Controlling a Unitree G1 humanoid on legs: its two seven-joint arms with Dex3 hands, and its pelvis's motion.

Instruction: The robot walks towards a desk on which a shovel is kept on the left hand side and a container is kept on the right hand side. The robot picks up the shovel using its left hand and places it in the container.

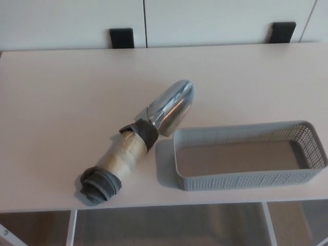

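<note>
Neither robot hand in frame, so grip state unknown. Bench is mostly bare at left and rear. Grey container sits near the front edge, right side, nothing inside. Shovel lies diagonally just left of it, metal scoop by the container's rear-left corner, wrapped handle pointing front-left.

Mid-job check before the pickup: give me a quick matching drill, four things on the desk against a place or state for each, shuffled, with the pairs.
Things:
1. Scoop
2. Handle
3. Container
4. Desk

Place or state:
A. Empty, on the right near the front edge
B. Shiny metal, pointing away toward the far right
C. White, carrying everything
D. Tan wrap with grey cloth at both ends, lying left of the container

Pairs: 1-B, 2-D, 3-A, 4-C
</note>
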